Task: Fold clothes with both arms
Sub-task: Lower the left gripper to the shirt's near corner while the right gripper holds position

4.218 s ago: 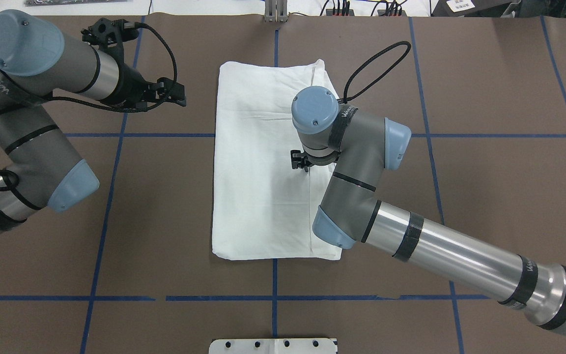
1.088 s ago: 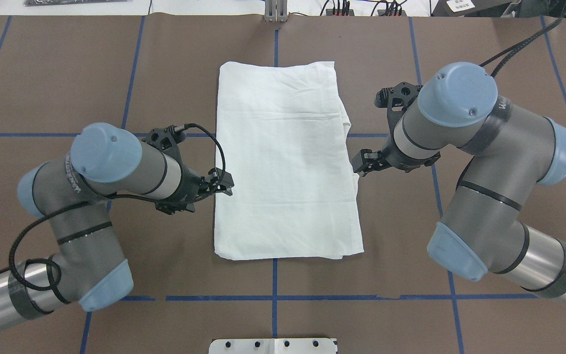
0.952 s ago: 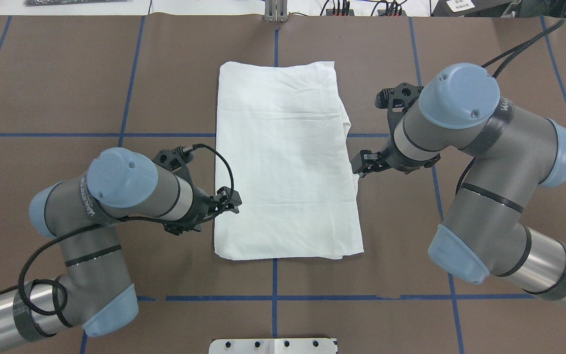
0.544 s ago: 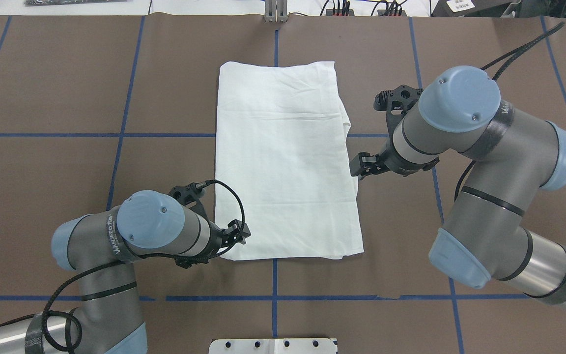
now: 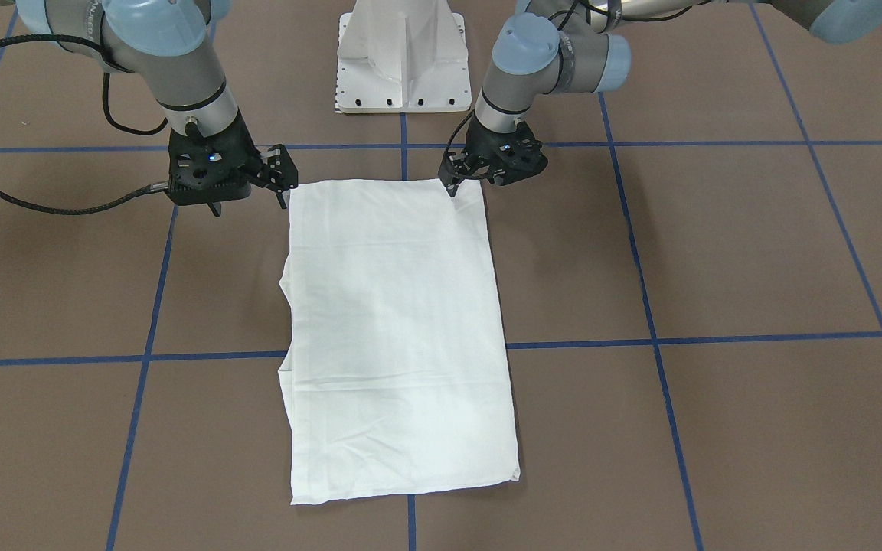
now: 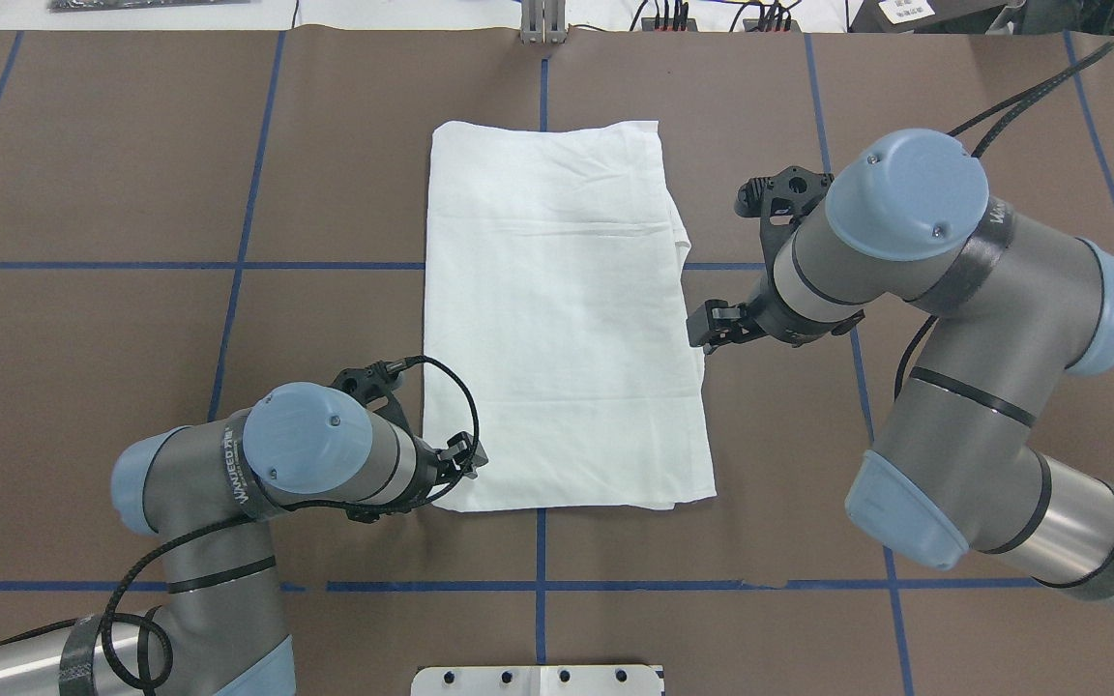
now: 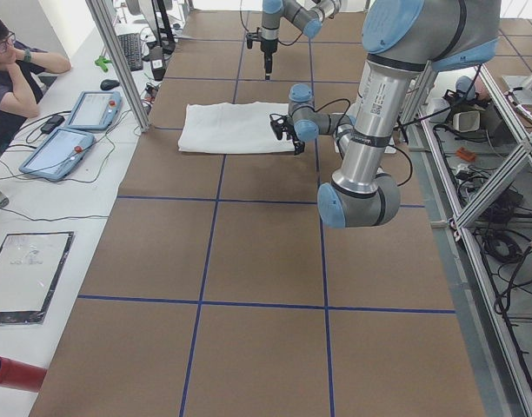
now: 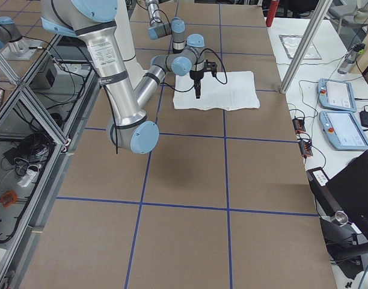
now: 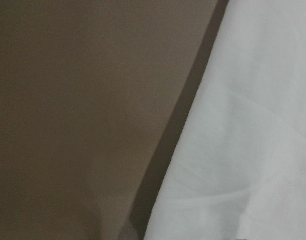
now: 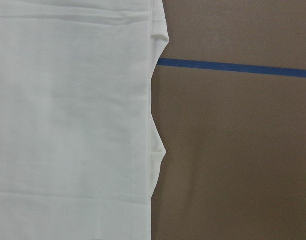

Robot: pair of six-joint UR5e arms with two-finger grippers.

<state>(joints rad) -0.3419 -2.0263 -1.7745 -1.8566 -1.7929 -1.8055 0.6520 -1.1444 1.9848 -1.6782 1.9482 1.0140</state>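
The white shirt [image 6: 562, 319] lies folded into a long rectangle in the middle of the table; it also shows in the front view [image 5: 395, 329]. No text or neck shows. My left gripper [image 6: 468, 462] is low at the shirt's near left corner, jaws apart, holding nothing; it also shows in the front view [image 5: 487, 177]. The left wrist view shows the blurred cloth edge [image 9: 253, 150] close up. My right gripper [image 6: 709, 329] hangs open above the shirt's right edge, raised off the table. The right wrist view shows that edge [image 10: 68, 125] from above.
The white metal pedestal [image 5: 403, 61] stands at the robot's side of the table, close behind the shirt's near edge. Blue tape lines [image 6: 228, 266] cross the brown table. An operator [image 7: 14, 69] and two tablets [image 7: 70, 139] are beyond the far edge.
My left gripper has swept along the shirt's left edge toward the robot, down to the near left corner. The right gripper has risen and moved to the right edge. The shirt's right side has shifted outward.
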